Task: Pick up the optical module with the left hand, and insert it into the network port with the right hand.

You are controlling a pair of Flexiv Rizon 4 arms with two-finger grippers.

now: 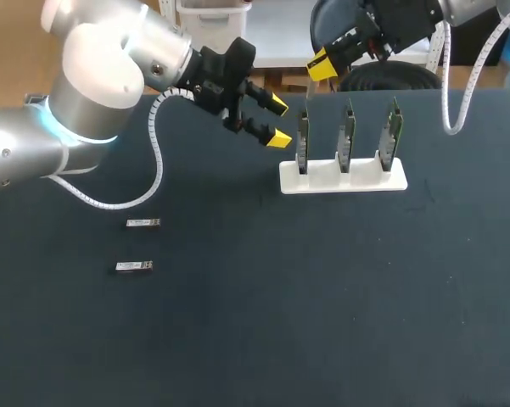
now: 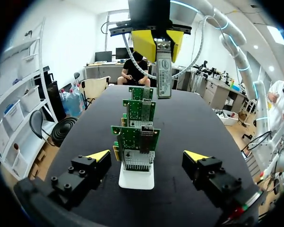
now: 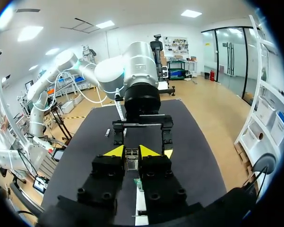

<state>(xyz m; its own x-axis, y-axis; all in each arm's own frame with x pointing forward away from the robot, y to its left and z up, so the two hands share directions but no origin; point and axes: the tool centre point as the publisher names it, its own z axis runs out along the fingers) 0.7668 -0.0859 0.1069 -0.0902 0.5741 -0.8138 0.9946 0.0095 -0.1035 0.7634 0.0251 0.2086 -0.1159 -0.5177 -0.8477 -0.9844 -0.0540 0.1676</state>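
Left fingers [image 2: 98,156] gape wide and empty, looking along the row of network cards [image 2: 132,137] in their white holder [image 2: 136,182], while the right fingers [image 2: 144,43], higher up, pinch the optical module [image 2: 164,71] from above, its long axis pointing down, hanging over that row and not yet in.

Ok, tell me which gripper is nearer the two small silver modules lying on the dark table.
Left. The left gripper hangs open beside the white stand, toward the silver modules; the right gripper, shut on another module, is above the stand.
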